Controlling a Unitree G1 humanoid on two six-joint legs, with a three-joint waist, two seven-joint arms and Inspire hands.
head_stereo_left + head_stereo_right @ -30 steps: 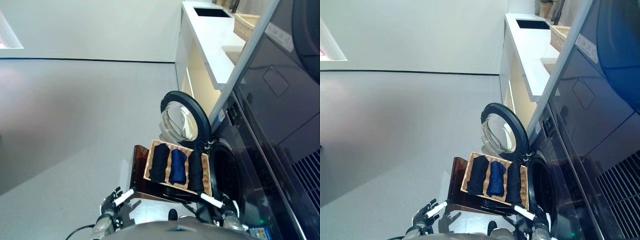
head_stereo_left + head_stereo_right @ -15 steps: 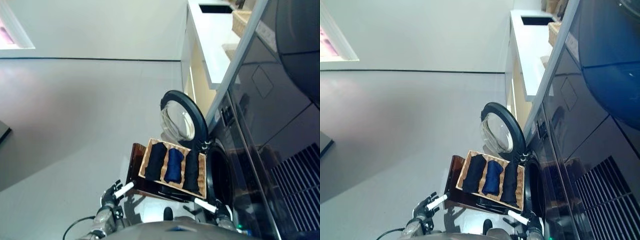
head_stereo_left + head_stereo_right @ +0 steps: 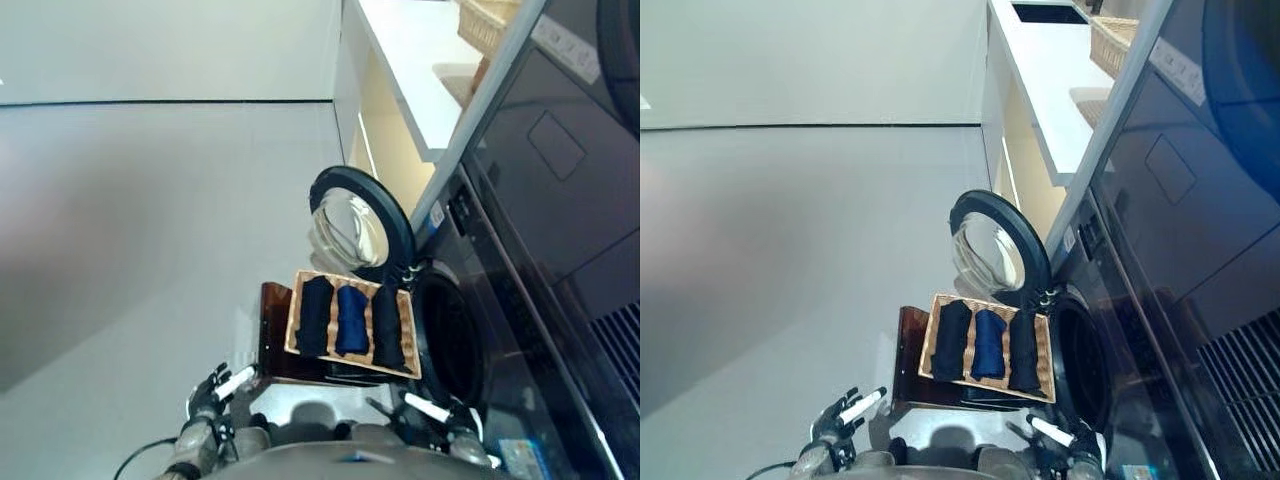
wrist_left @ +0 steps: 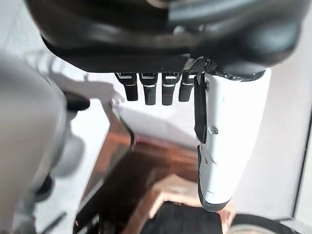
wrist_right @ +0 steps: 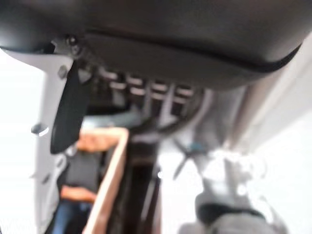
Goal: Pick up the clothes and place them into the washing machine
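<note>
A shallow wicker basket [image 3: 293,318] rests on a low dark brown box [image 3: 270,340] beside the washing machine. In it lie rolled clothes side by side: a dark one [image 3: 314,315], a blue one [image 3: 352,320] and another dark one [image 3: 388,326]. The machine's drum opening [image 3: 450,340] is just right of the basket, and its round door [image 3: 358,225] stands open behind. My left hand [image 3: 212,388] hangs open and empty in front of the box's left corner. My right hand [image 3: 440,415] is open and empty, low by the basket's near right corner. The basket edge shows in the right wrist view [image 5: 109,185].
A long white counter [image 3: 420,60] runs along the far right with a wicker basket [image 3: 490,20] on it. Dark glossy appliance fronts [image 3: 560,200] fill the right side. Grey floor [image 3: 130,250] spreads wide to the left.
The whole picture has shifted, so the camera has moved. Both hands stay low and empty in front of the box. The clothes lie as before.
</note>
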